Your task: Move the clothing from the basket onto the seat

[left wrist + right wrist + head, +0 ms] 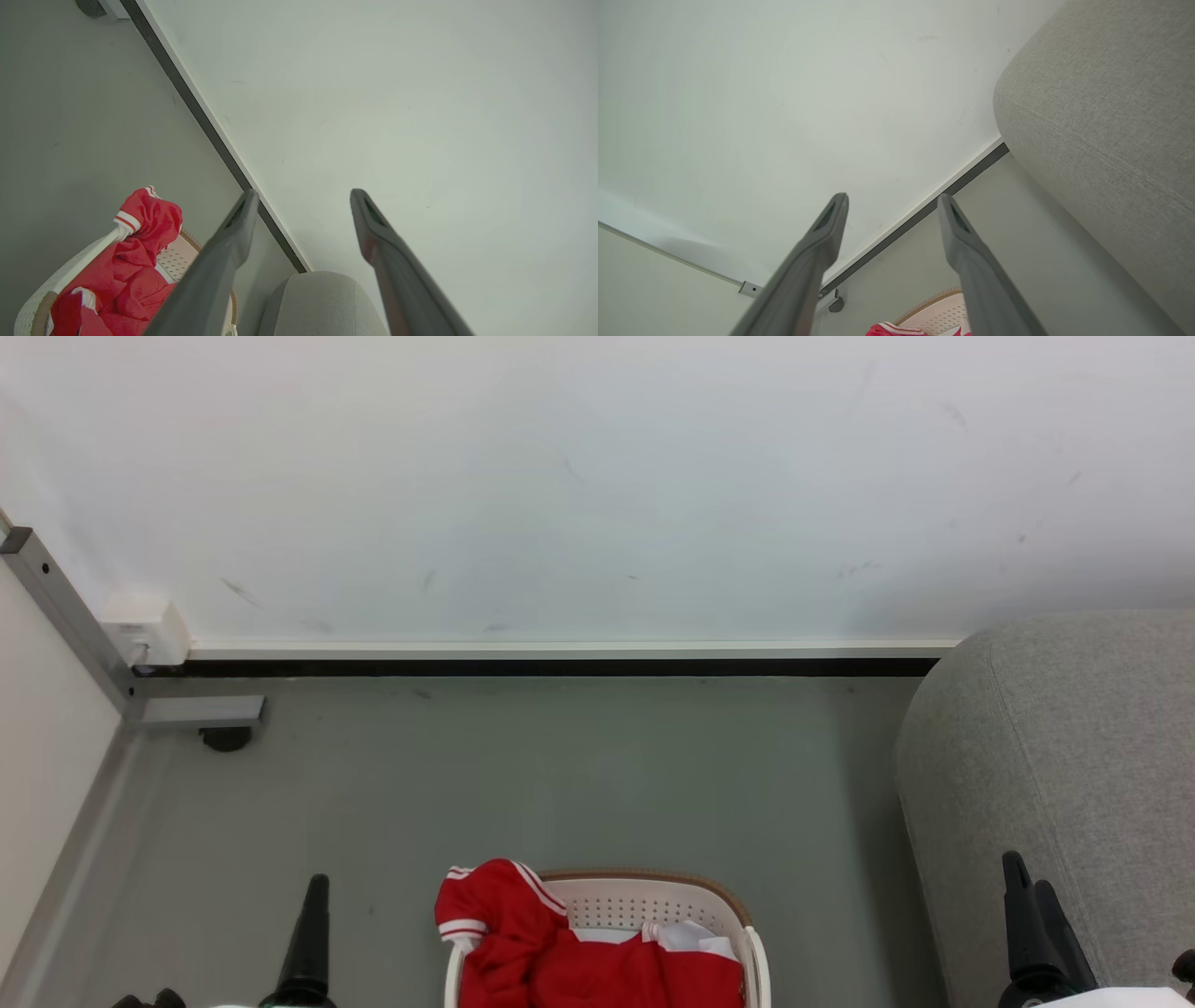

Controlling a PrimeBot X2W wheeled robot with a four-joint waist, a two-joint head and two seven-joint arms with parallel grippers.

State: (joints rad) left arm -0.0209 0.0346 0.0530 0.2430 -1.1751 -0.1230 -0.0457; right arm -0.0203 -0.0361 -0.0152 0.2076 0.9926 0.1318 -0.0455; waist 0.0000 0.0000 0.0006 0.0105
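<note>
Item: red clothing (597,971), heaped in basket (653,901); none on visible seat (1074,756). My left tool (303,196), right tool (893,199): fingers apart, empty.

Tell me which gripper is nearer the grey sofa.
Right. In the head view the right gripper overlaps the sofa at its lower left edge. The left gripper is on the other side of the basket, well apart from the sofa.

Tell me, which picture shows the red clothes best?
The left wrist view: the clothing lies heaped in the basket, one striped sleeve over the rim. The head view cuts off its near part; the right wrist view catches a red sliver.
</note>
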